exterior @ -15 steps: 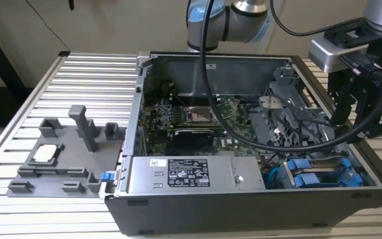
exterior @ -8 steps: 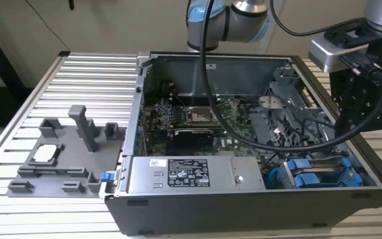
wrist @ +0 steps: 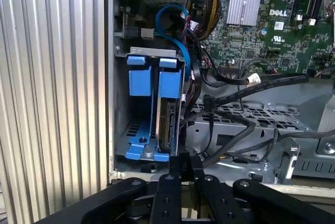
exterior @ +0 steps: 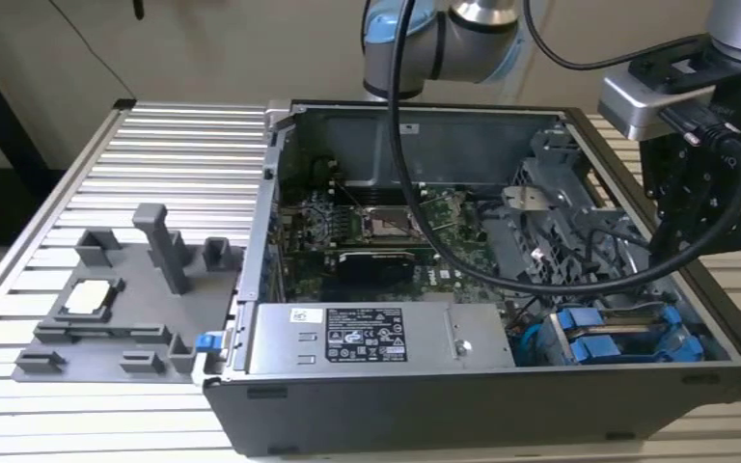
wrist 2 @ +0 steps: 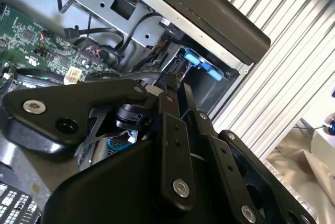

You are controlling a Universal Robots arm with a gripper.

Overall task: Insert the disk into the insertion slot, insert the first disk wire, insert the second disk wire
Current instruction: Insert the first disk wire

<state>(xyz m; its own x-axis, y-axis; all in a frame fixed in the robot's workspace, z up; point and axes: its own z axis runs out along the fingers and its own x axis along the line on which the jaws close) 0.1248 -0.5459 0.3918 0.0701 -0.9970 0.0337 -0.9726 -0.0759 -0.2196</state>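
Now disk (wrist: 168, 122) sits in insertion slot (wrist: 138, 148); pincer (wrist: 184, 162), tips slightly apart w/ something likely held, just beside.

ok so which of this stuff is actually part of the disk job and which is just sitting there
Job: disk, sitting in the slot; gripper close by it; black wires beside the cage, probably.
Just sitting: power supply box; processor socket; grey parts tray on the table.
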